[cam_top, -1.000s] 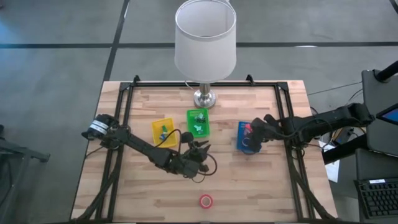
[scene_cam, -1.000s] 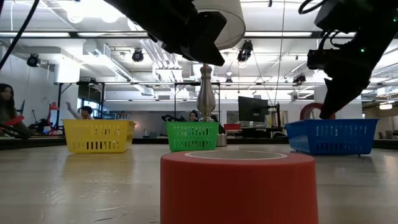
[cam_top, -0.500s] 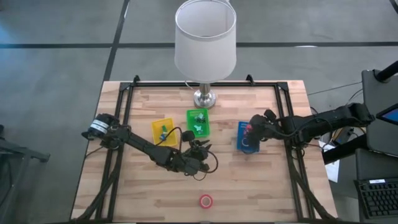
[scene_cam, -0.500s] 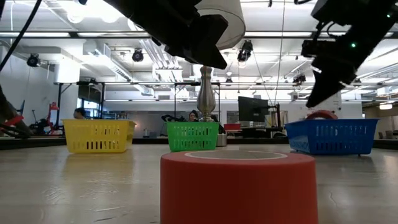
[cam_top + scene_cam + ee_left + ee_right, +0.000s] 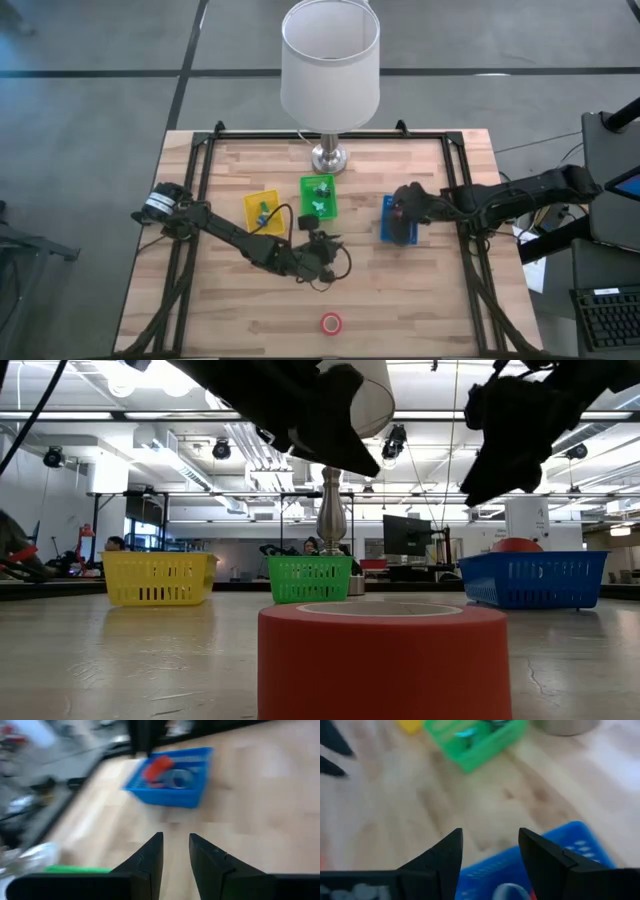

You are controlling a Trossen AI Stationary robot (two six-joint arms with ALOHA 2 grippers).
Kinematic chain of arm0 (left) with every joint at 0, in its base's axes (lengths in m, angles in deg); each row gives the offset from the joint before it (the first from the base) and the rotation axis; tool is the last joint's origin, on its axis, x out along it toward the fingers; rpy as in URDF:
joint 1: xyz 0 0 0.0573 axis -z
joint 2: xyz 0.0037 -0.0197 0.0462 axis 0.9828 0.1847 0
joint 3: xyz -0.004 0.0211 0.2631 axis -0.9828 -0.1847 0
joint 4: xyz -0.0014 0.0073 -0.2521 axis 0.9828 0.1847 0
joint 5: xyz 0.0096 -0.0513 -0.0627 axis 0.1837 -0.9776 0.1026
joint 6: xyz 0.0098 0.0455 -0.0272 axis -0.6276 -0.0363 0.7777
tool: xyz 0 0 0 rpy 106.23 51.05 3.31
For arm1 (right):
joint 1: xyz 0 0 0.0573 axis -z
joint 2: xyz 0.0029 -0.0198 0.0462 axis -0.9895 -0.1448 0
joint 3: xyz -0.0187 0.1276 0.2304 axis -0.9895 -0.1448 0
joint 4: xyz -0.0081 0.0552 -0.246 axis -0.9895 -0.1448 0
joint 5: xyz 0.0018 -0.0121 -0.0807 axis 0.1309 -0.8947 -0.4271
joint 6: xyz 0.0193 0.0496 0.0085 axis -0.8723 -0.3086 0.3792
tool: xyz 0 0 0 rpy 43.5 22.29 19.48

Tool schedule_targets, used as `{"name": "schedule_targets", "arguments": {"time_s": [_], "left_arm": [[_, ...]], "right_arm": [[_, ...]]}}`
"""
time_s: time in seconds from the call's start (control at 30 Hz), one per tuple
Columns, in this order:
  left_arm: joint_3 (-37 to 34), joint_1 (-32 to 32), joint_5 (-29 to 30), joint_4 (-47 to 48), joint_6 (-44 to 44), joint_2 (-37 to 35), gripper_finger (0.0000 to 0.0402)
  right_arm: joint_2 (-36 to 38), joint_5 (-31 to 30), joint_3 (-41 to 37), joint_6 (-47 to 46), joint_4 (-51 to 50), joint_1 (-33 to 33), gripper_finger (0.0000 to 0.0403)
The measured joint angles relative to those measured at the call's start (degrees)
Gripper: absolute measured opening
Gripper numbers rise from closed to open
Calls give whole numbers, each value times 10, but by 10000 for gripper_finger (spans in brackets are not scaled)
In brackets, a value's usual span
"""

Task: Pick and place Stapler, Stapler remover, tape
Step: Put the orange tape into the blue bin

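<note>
Wooden desk (image 5: pixel 400 300), lamp (image 5: pixel 330 60) at the back edge. Left arm reaches low across the middle; left gripper (image 5: pixel 322 252) part-open, holding nothing. Right arm stretches inward; right gripper (image 5: pixel 405 203) open, empty, over the blue basket (image 5: pixel 398 232), which holds red and blue tape (image 5: pixel 167 772). One red tape roll (image 5: pixel 331 323) lies near the front edge. No legible writing.

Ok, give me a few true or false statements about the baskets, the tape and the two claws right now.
1. A red tape roll lies alone on the table near the front edge. True.
2. The blue basket is empty. False: the left wrist view shows a red roll and a blue roll inside it.
3. The right claw is open above the blue basket. True.
4. The left claw grips a tape roll. False: nothing sits between its fingers.
5. The green basket stands in front of the lamp. True.
</note>
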Motion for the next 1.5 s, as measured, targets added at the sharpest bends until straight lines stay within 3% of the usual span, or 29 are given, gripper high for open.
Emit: {"name": "schedule_targets", "arguments": {"time_s": [0.27,0.47,0.77,1.07,1.23,1.5], "left_arm": [[0,0,-307,-2,17,0,96],[0,3,-398,-2,85,0,97],[0,41,-416,-2,118,0,104],[0,77,-403,-7,140,0,187],[0,80,-391,-49,154,37,213],[0,79,-390,-62,158,92,216]], "right_arm": [[-42,21,-1,30,30,-5,189],[-75,25,-1,30,30,-5,189],[-99,25,0,33,41,-5,189],[-99,25,0,33,41,-5,189],[-99,25,0,32,42,-5,189],[-99,25,0,80,45,-5,189]]}}
